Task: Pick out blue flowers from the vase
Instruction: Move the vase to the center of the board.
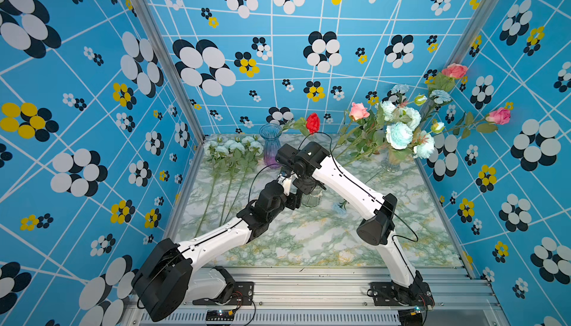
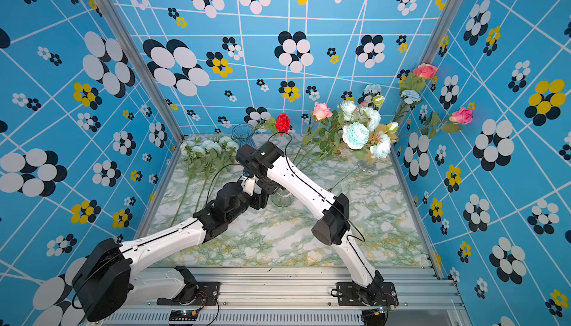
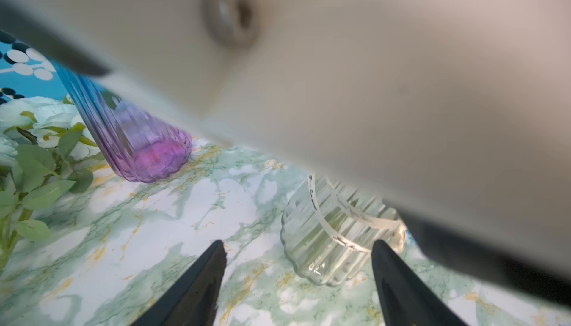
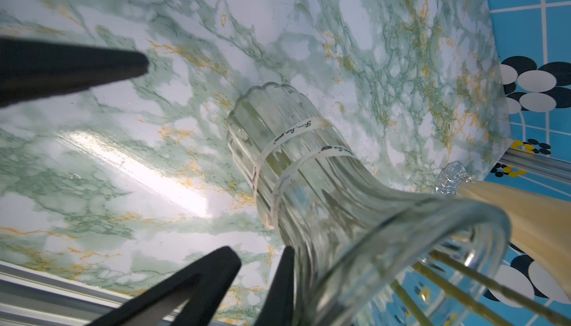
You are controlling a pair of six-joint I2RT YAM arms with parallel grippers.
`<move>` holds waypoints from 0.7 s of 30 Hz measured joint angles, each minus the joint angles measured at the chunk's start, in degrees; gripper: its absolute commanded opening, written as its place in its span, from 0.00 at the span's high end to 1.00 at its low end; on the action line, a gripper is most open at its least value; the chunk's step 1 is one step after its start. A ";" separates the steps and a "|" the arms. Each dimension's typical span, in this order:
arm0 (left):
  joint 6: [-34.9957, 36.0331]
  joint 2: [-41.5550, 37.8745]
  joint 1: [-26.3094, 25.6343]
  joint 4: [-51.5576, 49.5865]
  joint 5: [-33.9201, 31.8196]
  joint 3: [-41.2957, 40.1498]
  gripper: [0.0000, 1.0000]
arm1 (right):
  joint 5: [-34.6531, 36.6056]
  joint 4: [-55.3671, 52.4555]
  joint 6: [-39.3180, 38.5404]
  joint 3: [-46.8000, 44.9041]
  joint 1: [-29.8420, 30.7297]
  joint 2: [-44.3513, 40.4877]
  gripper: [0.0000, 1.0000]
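Observation:
Several blue flowers (image 1: 398,134) stand with pink roses (image 1: 358,111) in the footed vase (image 1: 391,164) at the back right. Other blue flowers (image 1: 234,147) lie on the table at the back left. A clear ribbed vase (image 4: 293,154) stands mid-table, with stems inside. My right gripper (image 4: 295,250) reaches down from above and is shut on its rim, one finger outside the glass. My left gripper (image 3: 298,245) is open just left of that vase's rim, touching nothing.
A blue-purple glass vase (image 1: 270,148) holding a red rose (image 1: 312,122) stands at the back. One small blue flower (image 1: 340,208) lies on the marble table (image 1: 309,241) under the right arm. Patterned walls close in the left, back and right sides.

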 measured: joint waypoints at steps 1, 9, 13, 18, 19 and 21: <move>-0.07 -0.07 0.04 0.07 -0.15 -0.20 0.23 | 0.46 0.00 0.61 0.00 0.22 0.00 1.00; -0.48 -0.07 0.37 0.48 -0.52 -1.14 0.23 | 1.09 0.00 2.64 0.00 0.70 0.68 1.00; -0.90 -1.03 0.37 1.09 -0.48 -2.45 0.24 | 1.09 0.00 3.13 -0.37 1.18 0.72 1.00; -1.18 -4.94 0.68 2.45 -0.44 -6.01 0.24 | 1.05 0.00 3.26 -0.48 2.73 0.72 0.94; -1.18 -5.73 0.87 2.64 -0.22 -6.64 0.24 | 1.03 0.02 3.23 -0.46 3.04 0.76 0.88; -1.53 -6.71 1.38 2.67 0.31 -7.41 0.25 | 1.16 0.02 3.41 -0.17 3.39 1.14 0.77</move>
